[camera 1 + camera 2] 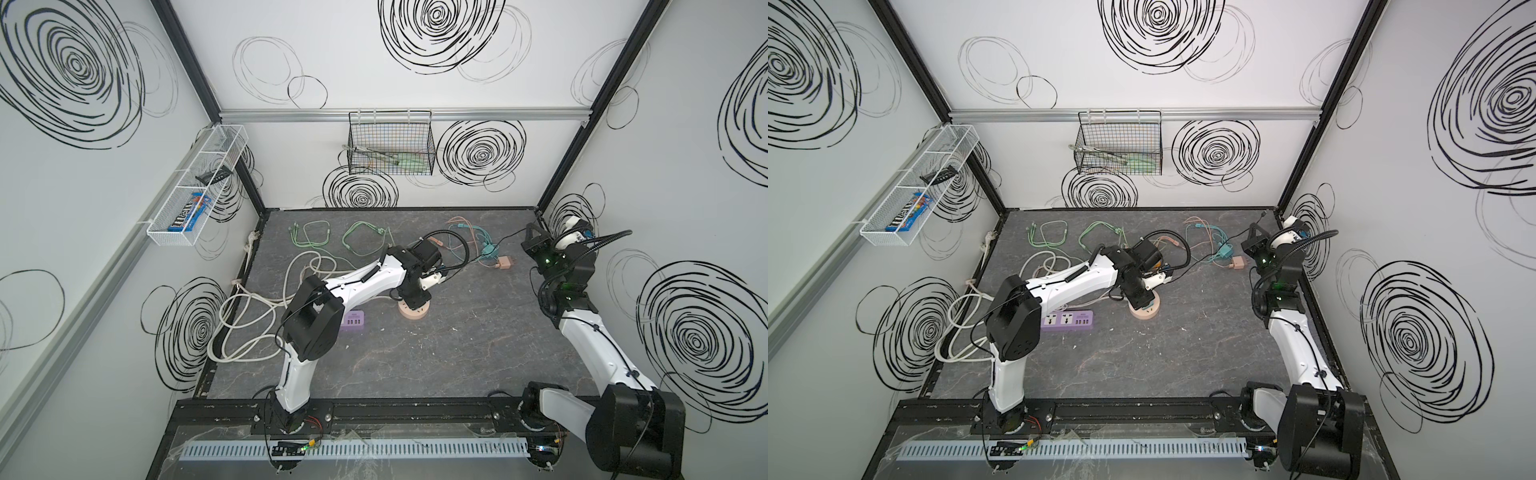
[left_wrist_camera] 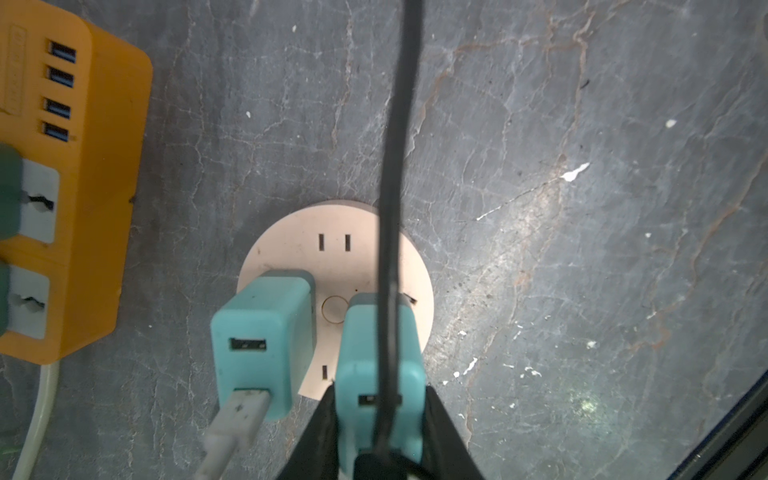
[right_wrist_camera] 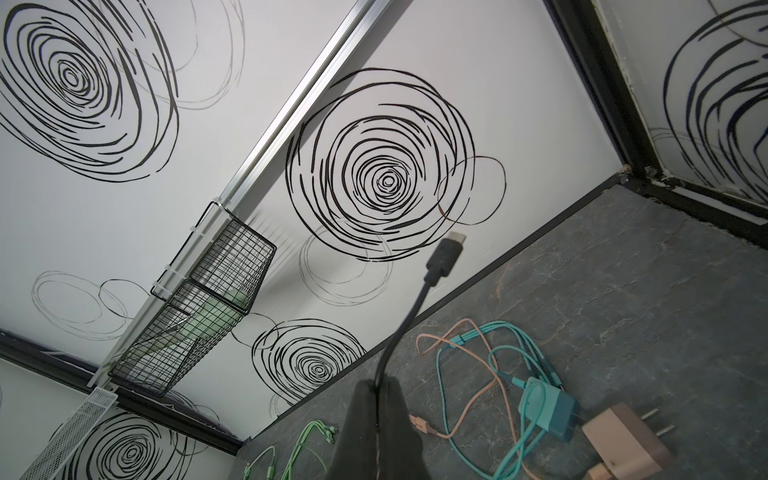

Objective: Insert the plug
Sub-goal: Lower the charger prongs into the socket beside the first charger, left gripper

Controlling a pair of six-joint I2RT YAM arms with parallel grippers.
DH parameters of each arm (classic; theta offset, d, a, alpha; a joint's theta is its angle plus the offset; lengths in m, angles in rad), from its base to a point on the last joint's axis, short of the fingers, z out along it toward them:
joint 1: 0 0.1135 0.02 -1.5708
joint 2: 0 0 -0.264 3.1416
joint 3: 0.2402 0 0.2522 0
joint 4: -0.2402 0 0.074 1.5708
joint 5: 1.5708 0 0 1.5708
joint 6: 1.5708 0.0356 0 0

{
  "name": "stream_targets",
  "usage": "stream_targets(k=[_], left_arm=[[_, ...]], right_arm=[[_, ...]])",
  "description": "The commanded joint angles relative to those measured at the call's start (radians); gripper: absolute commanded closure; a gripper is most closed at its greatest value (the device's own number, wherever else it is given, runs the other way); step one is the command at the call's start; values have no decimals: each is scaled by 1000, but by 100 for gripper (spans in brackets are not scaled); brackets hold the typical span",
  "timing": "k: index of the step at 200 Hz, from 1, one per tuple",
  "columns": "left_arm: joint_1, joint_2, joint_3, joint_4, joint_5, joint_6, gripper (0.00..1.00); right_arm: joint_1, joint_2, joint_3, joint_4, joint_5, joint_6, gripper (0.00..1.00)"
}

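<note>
Left tool (image 2: 380, 397) grips a teal plug (image 2: 357, 353) at the round socket (image 2: 332, 224) — beside a second charger (image 2: 262, 332) (white-cabled).

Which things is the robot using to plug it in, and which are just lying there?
In the job: left gripper, teal plug it holds, round socket, right gripper, black cable it holds.
Just lying about: power strip, pink charger, spare teal charger, wire basket.

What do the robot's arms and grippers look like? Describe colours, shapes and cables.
The left arm and right arm have white shells, boxy black joints and looping black cables. The left gripper and right gripper have dark tapered fingers.
</note>
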Motion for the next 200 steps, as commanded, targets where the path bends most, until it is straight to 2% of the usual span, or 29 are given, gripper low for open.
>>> stream_targets(k=[1, 25, 160, 200], left_arm=[[7, 71, -32, -26, 8, 5, 100], [0, 67, -40, -25, 52, 4, 100], [-7, 65, 9, -42, 114, 3, 100], [-10, 124, -12, -57, -7, 5, 100]], right_arm=[[-5, -8, -9, 9, 1, -13, 100], [-5, -9, -7, 6, 2, -15, 100], [-6, -5, -3, 4, -3, -16, 99], [-5, -2, -4, 3, -6, -15, 99]])
